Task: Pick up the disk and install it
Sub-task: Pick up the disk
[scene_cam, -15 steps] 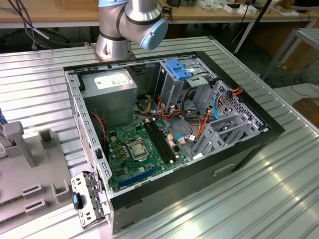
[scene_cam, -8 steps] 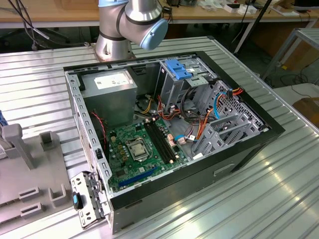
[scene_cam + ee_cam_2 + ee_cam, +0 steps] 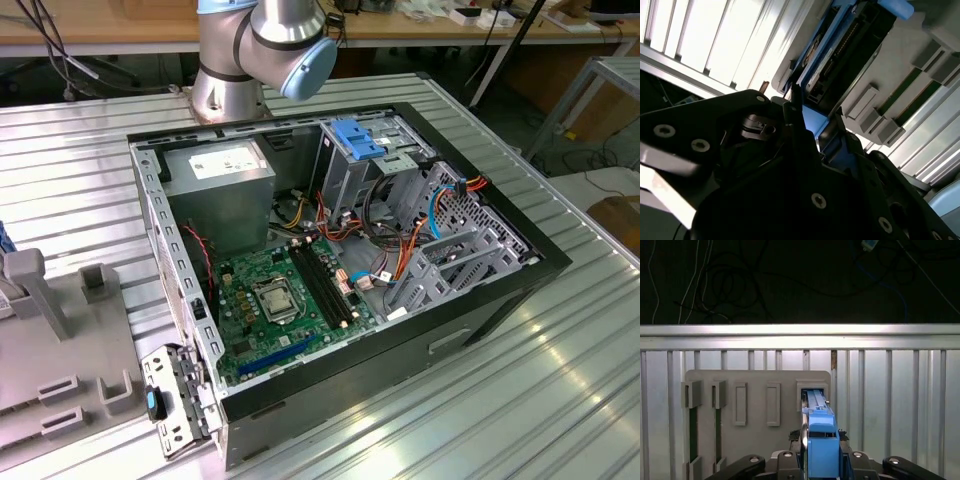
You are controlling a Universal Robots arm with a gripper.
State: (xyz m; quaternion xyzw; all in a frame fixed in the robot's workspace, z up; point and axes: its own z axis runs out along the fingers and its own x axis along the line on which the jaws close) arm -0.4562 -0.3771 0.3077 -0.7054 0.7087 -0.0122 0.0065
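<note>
In the first wrist view, the gripper (image 3: 822,437) is clenching on the disk (image 3: 823,452), its black fingers (image 3: 843,439) pressing against both sides of the bright blue carrier frame. The disk is standing on edge, its far end sitting in a raised slot of a grey holder plate (image 3: 755,385). Other rectangular slots are lying in a row beside that one. In the second wrist view, the gripper (image 3: 815,119) is closing round the same blue frame. The disk's dark body (image 3: 850,45) is running away from it along the grey holder plate (image 3: 905,50). The plate is resting on a ribbed aluminium table (image 3: 890,390), and past the table's edge loose cables (image 3: 715,290) are lying in shadow.

In the exterior view, the grey holder plate (image 3: 40,390) is lying at the exterior view's left on the ribbed aluminium table (image 3: 500,400). Just beside it an open computer case (image 3: 545,262) is lying on its side. A green motherboard (image 3: 270,300) is showing inside, along with a grey power supply (image 3: 220,185). A metal drive cage topped by a light-blue latch piece (image 3: 358,138) is sitting toward the case's far end. Behind the case, the robot arm's base (image 3: 260,50) is rising from the table, with wooden benches (image 3: 100,25) beyond.
</note>
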